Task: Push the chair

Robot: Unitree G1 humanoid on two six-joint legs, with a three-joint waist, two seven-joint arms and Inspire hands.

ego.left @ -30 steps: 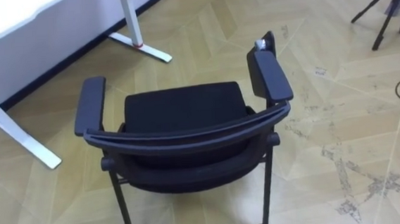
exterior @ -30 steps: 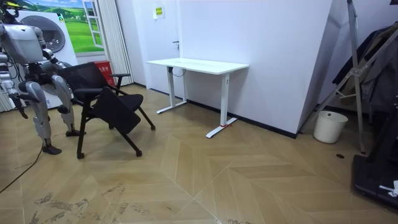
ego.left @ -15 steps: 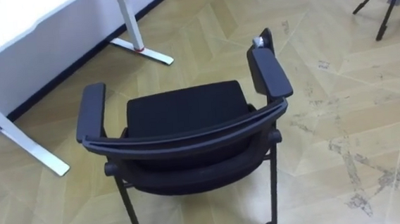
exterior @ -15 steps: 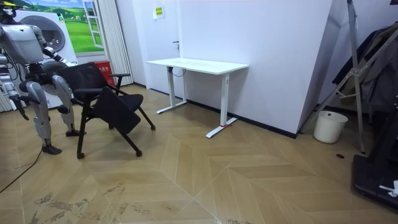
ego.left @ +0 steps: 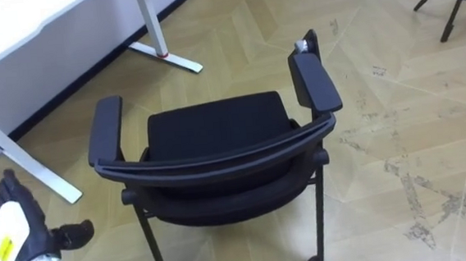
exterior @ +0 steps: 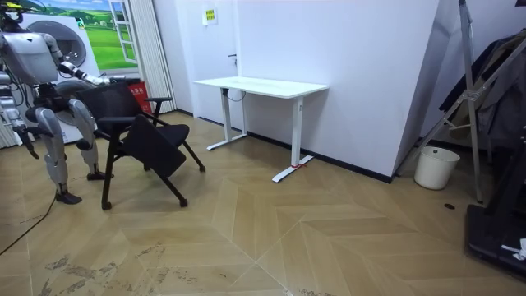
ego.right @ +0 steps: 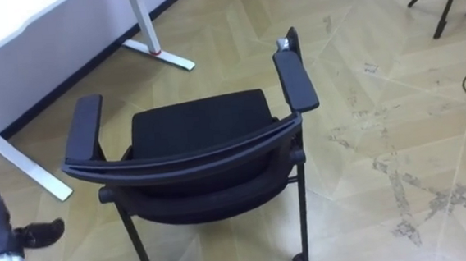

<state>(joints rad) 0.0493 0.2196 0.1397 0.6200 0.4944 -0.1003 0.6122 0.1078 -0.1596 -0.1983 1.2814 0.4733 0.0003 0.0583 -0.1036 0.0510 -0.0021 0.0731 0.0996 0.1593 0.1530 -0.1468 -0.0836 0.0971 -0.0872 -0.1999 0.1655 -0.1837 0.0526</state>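
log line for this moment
task: push chair | left robot hand: open, left of chair, no contact | right robot hand: down at side

floor (exterior: 329,238): pale herringbone wood, scuffed | white desk (exterior: 261,85) — centre left, against white wall (exterior: 362,74) | white bin (exterior: 436,167) — right

Left hand (ego.left: 16,234) was up at eight o'clock, fingers straight toward twelve, thumb out toward three! Right hand (exterior: 29,140) hung low beside the hip.
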